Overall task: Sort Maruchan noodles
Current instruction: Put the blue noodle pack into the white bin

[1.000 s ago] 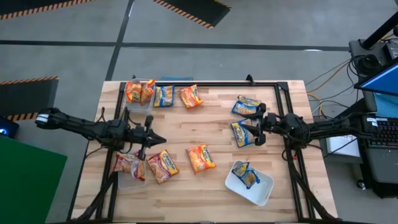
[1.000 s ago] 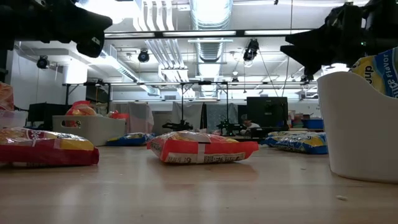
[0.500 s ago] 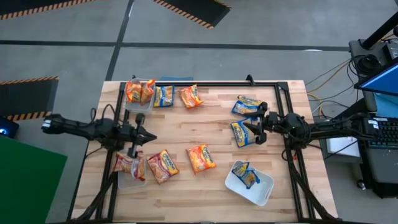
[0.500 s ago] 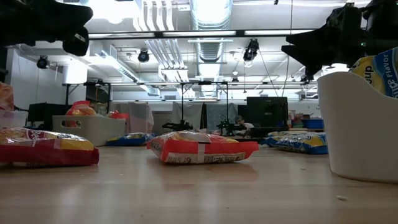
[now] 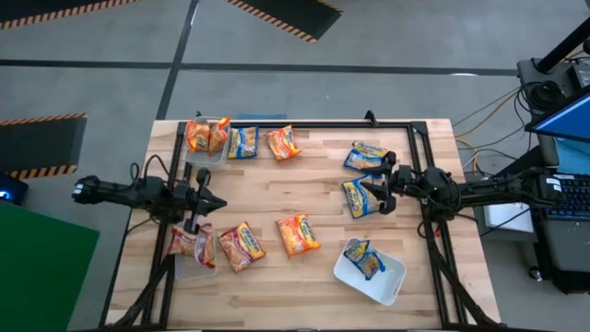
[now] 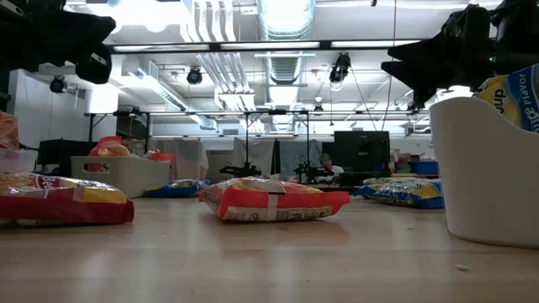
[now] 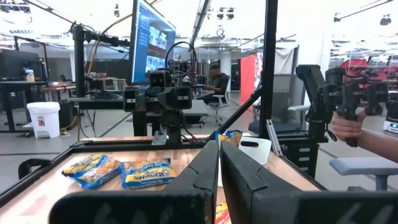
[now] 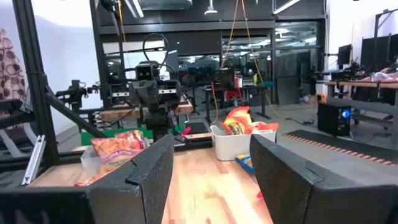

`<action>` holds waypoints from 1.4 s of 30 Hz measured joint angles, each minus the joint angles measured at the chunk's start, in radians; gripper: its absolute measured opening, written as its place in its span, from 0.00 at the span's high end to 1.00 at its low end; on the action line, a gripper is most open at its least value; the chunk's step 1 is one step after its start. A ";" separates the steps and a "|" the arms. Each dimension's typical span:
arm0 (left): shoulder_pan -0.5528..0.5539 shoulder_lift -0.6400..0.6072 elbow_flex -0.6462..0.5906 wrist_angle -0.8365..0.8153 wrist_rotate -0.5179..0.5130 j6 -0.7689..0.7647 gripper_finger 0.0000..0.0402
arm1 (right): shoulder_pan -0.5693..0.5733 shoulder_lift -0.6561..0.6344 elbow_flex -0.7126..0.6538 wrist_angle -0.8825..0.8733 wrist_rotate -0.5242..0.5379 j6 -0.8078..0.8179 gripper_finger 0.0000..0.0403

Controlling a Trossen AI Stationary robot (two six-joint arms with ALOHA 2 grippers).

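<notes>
Wooden plank counter (image 5: pixel 304 189) stood on grey concrete floor (image 5: pixel 369 41); open workshop behind. Maruchan noodles (image 5: pixel 298 233) lay scattered across it, some inside white tubs (image 5: pixel 369 273). Left gripper (image 5: pixel 210 199) hovered with jaws pressed together; right gripper (image 5: pixel 367 194) with jaws spread, empty. Packet labels readable in places.

Grey concrete floor (image 5: pixel 369 46), hazard-striped mats (image 5: pixel 286 14); exposed ceiling ducts (image 6: pixel 286 17), strip lights, desks with monitors (image 7: pixel 152 40).
</notes>
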 joint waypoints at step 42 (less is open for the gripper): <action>0.000 -0.013 -0.045 0.011 -0.019 0.009 1.00 | 0.000 0.002 0.018 -0.612 0.685 0.693 0.50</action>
